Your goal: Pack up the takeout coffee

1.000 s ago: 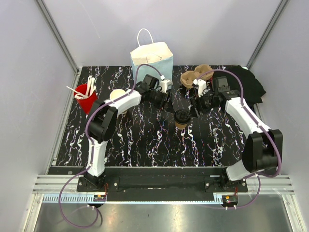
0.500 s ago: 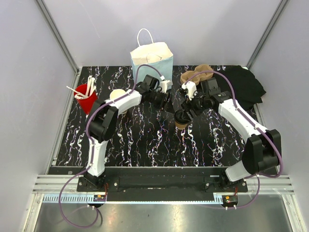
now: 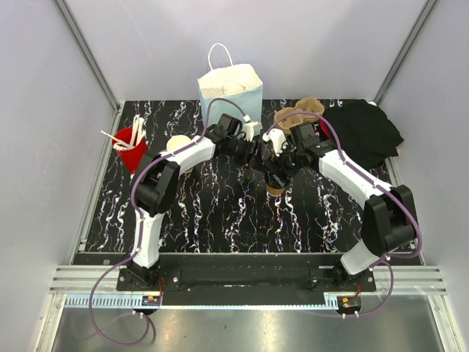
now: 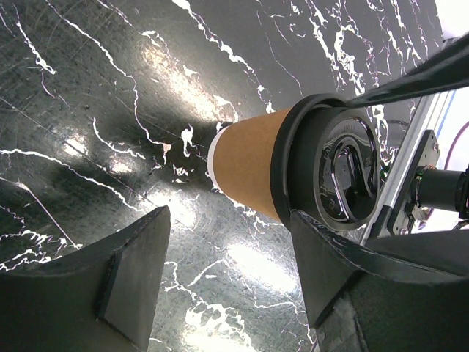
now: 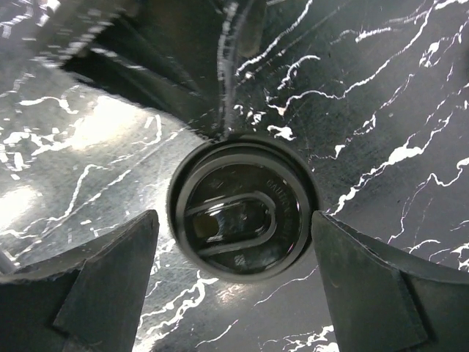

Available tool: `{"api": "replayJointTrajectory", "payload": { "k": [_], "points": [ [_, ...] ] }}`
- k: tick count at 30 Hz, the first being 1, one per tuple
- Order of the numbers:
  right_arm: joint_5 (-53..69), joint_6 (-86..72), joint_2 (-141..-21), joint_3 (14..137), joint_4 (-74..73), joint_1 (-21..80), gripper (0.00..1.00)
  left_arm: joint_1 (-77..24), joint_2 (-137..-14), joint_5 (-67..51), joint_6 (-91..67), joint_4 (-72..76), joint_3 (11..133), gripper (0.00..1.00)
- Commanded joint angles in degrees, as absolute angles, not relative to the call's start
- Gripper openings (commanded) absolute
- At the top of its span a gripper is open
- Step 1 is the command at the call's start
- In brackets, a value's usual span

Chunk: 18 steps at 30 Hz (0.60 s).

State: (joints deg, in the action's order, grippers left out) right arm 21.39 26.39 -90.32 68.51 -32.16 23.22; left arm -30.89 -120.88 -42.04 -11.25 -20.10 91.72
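The takeout coffee [image 3: 276,186] is a tan paper cup with a black lid, standing upright mid-table. Seen from the left wrist, its tan side [image 4: 249,172] and lid [image 4: 338,172] lie just past my left gripper [image 4: 227,275]. That gripper is open, with only bare table between its fingers. My left gripper [image 3: 253,157] sits just left of the cup. My right gripper [image 3: 277,164] hangs directly over the cup, partly hiding it. From the right wrist I look straight down on the lid [image 5: 242,216], and my right gripper [image 5: 234,246] is open, with one finger on each side of the lid.
A pale blue paper bag [image 3: 230,89] with white handles stands open at the back. A brown pulp carrier [image 3: 296,114] and black cloth [image 3: 371,125] lie back right. A red holder with white sticks [image 3: 130,144] and a tan cup stack [image 3: 178,145] sit left.
My right arm has swung left from beside the carrier to above the cup, and its jaws have spread wider. The left arm and the cup have stayed put.
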Motion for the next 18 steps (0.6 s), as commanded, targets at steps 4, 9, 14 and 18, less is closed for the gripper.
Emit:
{"api": "replayJointTrajectory", "payload": {
  "k": [4, 9, 14, 18],
  "points": [
    [18.37, 26.81, -91.14, 67.68, -29.44, 23.91, 0.91, -31.29, -121.38, -42.63, -11.43, -18.46, 92.72, 0.69],
    [18.02, 27.16, -91.32, 66.97, -29.53, 24.26, 0.91, -31.29, -121.2, -42.63, -11.51, -18.28, 92.72, 0.69],
    [16.79, 27.51, -91.58, 66.1, -29.53, 25.22, 0.91, -31.29, -121.2, -42.54, -11.6, -18.19, 92.64, 0.69],
    [16.26, 27.51, -92.37, 65.22, -29.36, 25.66, 0.9, -31.29, -121.29, -42.36, -11.69, -18.11, 92.46, 0.69]
  ]
}}
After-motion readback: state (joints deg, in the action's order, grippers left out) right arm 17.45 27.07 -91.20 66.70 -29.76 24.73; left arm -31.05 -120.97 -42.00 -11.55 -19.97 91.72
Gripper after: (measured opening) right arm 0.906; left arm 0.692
